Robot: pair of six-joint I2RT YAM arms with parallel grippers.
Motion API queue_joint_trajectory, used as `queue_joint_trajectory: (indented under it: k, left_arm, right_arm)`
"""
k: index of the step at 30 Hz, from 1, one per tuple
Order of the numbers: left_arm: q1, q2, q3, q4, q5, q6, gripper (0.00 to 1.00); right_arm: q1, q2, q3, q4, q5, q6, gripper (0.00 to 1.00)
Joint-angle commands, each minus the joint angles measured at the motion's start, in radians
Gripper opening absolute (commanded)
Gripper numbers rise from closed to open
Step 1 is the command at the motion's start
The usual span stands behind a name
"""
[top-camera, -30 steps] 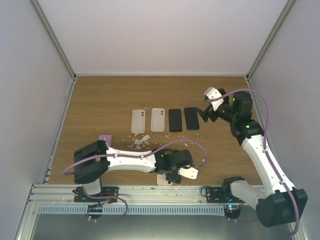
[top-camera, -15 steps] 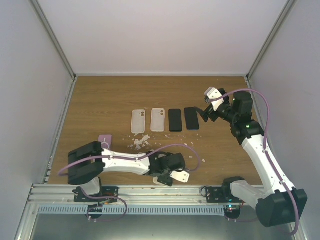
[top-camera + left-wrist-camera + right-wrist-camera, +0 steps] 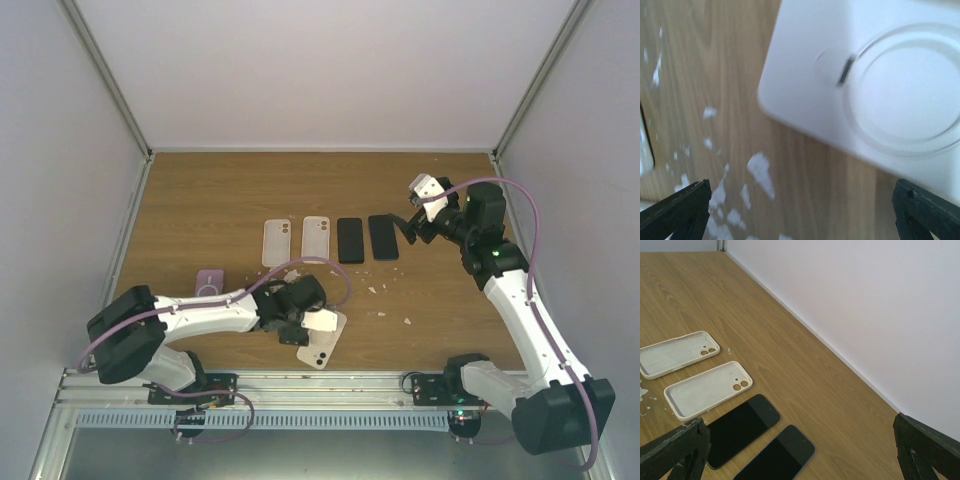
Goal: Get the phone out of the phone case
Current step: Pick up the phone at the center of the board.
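The white cased phone (image 3: 322, 347) lies back-up near the front edge of the table (image 3: 200, 200), just beside the left gripper (image 3: 303, 328), whose jaws stand wide apart with nothing in them; the right gripper (image 3: 412, 220) hangs equally wide and empty by a black phone (image 3: 383, 237). I'd want the left one to pinch a corner of the case rim rather than the flat back, while the right pins it

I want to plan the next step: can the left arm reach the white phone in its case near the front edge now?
Probably yes. The open left gripper hangs just beside the cased phone, and only small white flakes lie between them.
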Motion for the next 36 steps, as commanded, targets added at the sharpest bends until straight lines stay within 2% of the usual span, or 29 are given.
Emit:
queue_joint_trajectory:
  k: [1,5,9,18,25,36]
  left_arm:
    - [0.096,-0.047,-0.013,-0.08,0.028,0.003,0.99]
    - [0.094,-0.097,0.054,-0.116,0.071,-0.025,0.99]
    - [0.063,-0.045,0.155,-0.151,0.115,-0.047,0.99]
    - [-0.109,0.129,0.305,-0.136,0.141,-0.098,0.99]
    - [-0.197,0.257,0.306,-0.079,0.025,-0.118,0.99]
    - [-0.2,0.236,0.158,-0.049,-0.071,-0.097,0.99]
  right_arm:
    - [-0.01,-0.021,0.012,0.016,-0.017,0.016,1.0]
    - [-0.011,-0.019,0.015,0.016,-0.018,0.018,1.0]
    - [-0.012,-0.012,0.019,0.019,-0.024,0.028,1.0]
    - [-0.038,-0.012,0.036,0.011,-0.042,0.053,1.0]
    - [-0.042,0.0,0.044,0.016,-0.053,0.066,1.0]
    - [-0.043,0.005,0.047,0.019,-0.052,0.071,1.0]
